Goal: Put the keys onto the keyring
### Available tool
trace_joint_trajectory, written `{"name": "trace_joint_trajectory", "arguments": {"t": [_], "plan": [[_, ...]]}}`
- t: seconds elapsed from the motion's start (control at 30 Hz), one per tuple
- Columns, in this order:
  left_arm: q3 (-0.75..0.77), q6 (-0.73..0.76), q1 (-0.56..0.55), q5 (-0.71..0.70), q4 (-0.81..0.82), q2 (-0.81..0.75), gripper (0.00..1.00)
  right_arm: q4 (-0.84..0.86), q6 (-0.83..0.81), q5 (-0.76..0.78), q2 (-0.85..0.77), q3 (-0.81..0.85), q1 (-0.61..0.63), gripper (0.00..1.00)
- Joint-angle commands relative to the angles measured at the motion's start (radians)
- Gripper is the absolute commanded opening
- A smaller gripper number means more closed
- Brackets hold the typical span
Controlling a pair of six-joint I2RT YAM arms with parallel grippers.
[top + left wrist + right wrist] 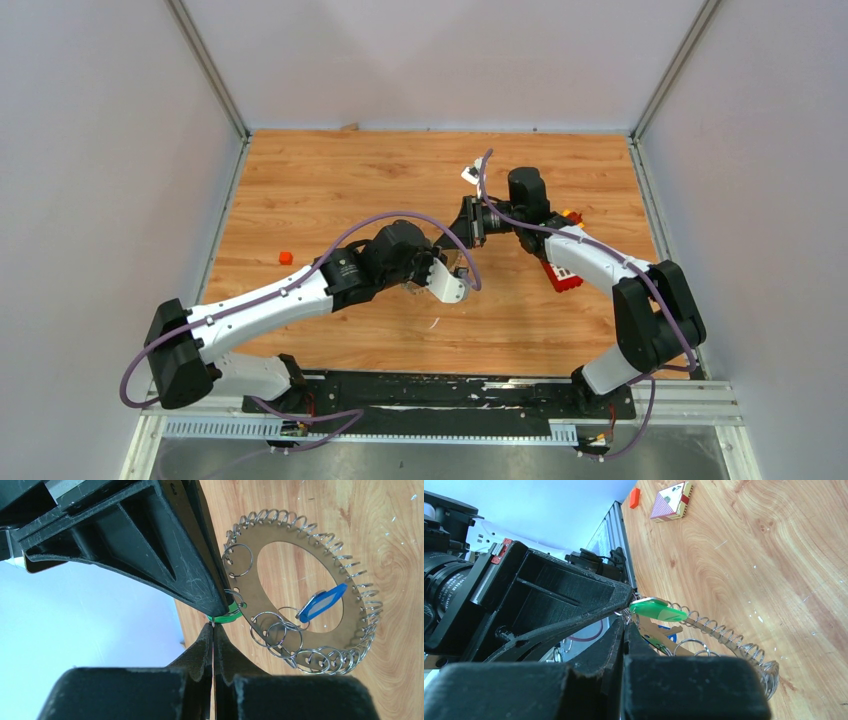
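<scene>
I have both arms brought together over the middle of the counter (pixel 340 180); the left end effector (pixel 212 630) has its fingers pressed fully together, and the right end effector (pixel 625 625) is closed just as tight; the 2 tips meet nose to nose.

The green key (pixel 659 611) sticks out right at that meeting point, at the near rim of the keyring (pixel 280 532); I cannot tell which of the 2 actually pinches it, or whether a small ring is caught there too.

The keyring is a flat brown disc with wire loops crowded round its edge; the blue key (pixel 322 604) lies across its central hole, hung from 1 loop.

A small orange cube (pixel 285 257) sits well off to the left; a red block (pixel 562 278) lies under the right arm.
</scene>
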Motion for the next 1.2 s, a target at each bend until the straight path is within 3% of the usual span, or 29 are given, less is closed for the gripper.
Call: {"name": "trace_joint_trajectory", "arguments": {"t": [0.0, 1.17], "plan": [[0.020, -0.002, 0.004, 0.014, 0.018, -0.005, 0.00, 0.065, 0.028, -0.029, -0.017, 0.018, 0.003, 0.00], [-0.016, 0.024, 0.003, 0.043, -0.009, -0.011, 0.00, 0.092, 0.048, -0.039, -0.015, 0.013, -0.002, 0.00]]}}
